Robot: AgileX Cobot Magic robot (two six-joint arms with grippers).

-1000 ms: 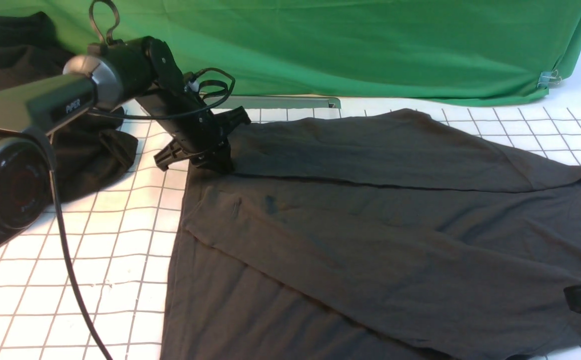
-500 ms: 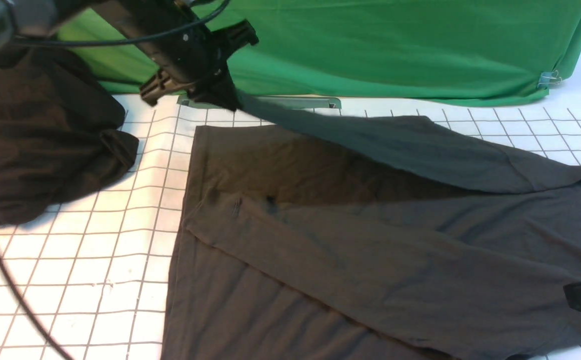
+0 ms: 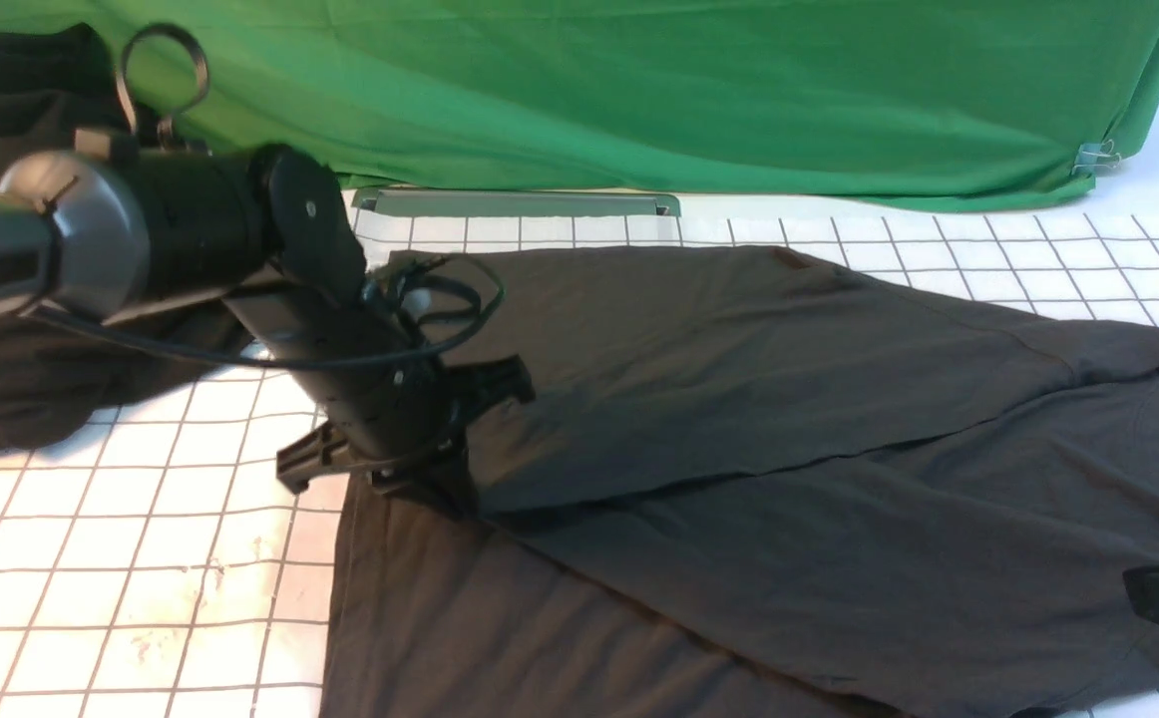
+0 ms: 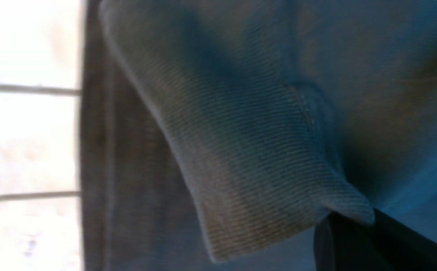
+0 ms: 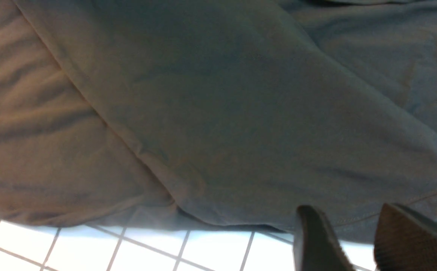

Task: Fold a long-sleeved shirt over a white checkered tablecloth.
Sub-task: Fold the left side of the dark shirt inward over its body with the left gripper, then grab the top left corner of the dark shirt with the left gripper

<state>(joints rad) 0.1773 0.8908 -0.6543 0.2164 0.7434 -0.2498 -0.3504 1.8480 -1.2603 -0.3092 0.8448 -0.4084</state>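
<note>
Across the white checkered tablecloth [image 3: 210, 558] lies the long-sleeved shirt [image 3: 839, 558], its near part running out of the front view — the chest print hidden, the collar cut off at the right edge. The left gripper [image 3: 465, 509] is clenched on a sleeve [image 4: 241, 158] — its fingertips partly covered by the cloth. At the near right, only part of the right gripper [image 5: 354, 233] shows, its fingers parted beside the shirt's edge, gripping nothing.

A worktop [image 3: 200, 558] wears a white checkered cloth [image 3: 191, 499]. On it, the grey shirt [image 3: 839, 548] lies partly folded; left of the shirt slumps a black heap [image 3: 71, 369], partly behind an arm.
</note>
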